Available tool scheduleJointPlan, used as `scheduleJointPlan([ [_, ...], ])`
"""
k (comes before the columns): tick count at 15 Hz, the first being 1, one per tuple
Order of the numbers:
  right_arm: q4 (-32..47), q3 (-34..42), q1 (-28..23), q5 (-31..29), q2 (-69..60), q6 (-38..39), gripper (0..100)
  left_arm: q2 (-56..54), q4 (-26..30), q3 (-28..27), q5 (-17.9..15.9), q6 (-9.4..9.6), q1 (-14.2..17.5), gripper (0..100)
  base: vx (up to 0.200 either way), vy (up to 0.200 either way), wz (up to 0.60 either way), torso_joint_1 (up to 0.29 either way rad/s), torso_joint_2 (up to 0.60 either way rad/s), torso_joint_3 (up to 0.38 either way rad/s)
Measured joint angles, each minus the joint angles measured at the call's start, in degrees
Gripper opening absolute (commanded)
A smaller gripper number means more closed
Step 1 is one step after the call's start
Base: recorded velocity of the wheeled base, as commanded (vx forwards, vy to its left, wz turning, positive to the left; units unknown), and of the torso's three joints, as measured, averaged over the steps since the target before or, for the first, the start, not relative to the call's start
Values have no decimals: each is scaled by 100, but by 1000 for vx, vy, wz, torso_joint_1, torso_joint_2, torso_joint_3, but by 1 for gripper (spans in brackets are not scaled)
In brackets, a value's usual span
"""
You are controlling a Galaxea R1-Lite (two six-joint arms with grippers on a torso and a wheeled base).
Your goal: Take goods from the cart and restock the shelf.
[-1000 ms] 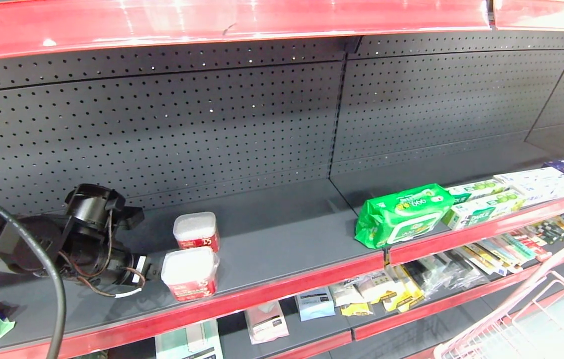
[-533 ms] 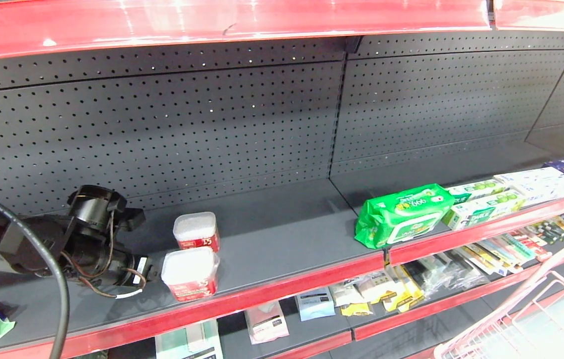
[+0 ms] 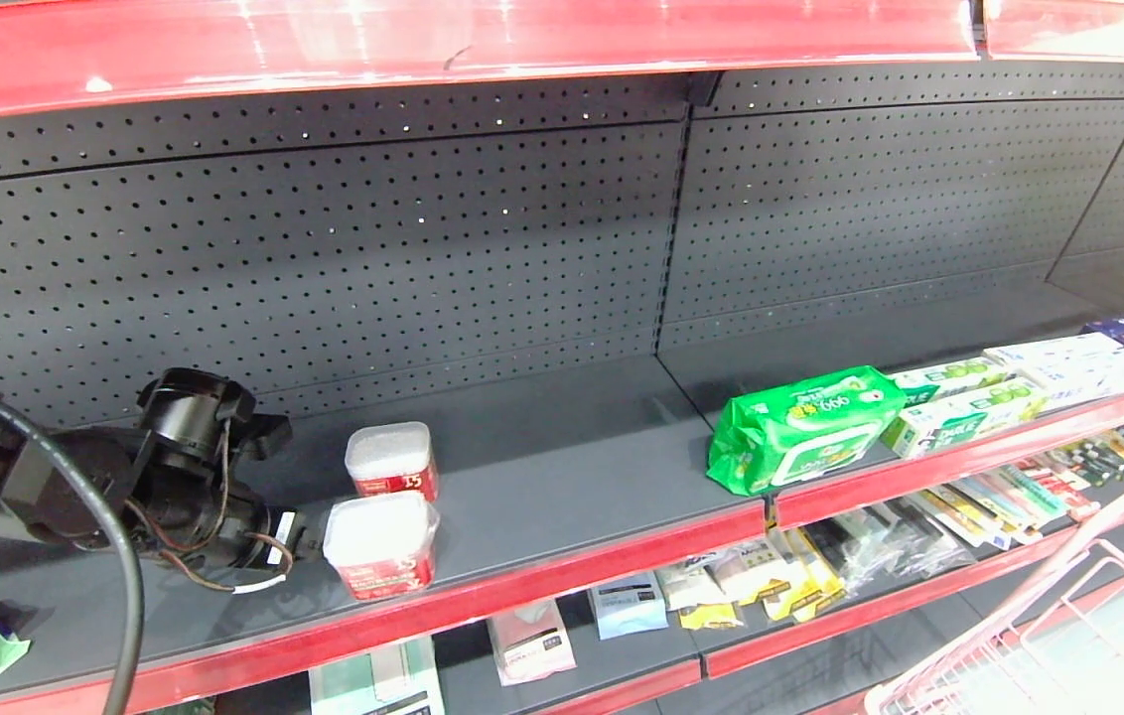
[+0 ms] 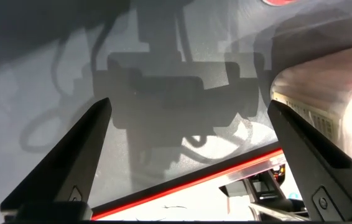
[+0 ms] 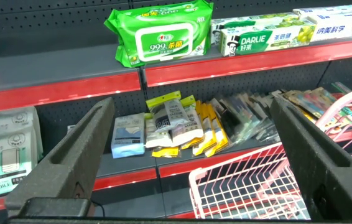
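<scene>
Left fingers [image 4: 70, 168] apart, beside the near white-capped red plastic jar [image 3: 380, 544]: probably light, stiff, slick, so grip mid-body.

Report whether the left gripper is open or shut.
Open. In the left wrist view the left gripper has its fingers spread wide over the bare shelf; the front jar stands beside one finger, not between them.

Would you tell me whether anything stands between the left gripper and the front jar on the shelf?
Nothing visible does. The left gripper is open, just beside the front jar on the shelf. The second jar stands farther back, out of the way.
</scene>
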Motion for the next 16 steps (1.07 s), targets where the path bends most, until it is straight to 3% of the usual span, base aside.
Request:
scheduleJointPlan([
  [16,0,0,0,0,5,0,100,91,10,-2,-5,-9,-69,100,0,0,0,0,0,0],
])
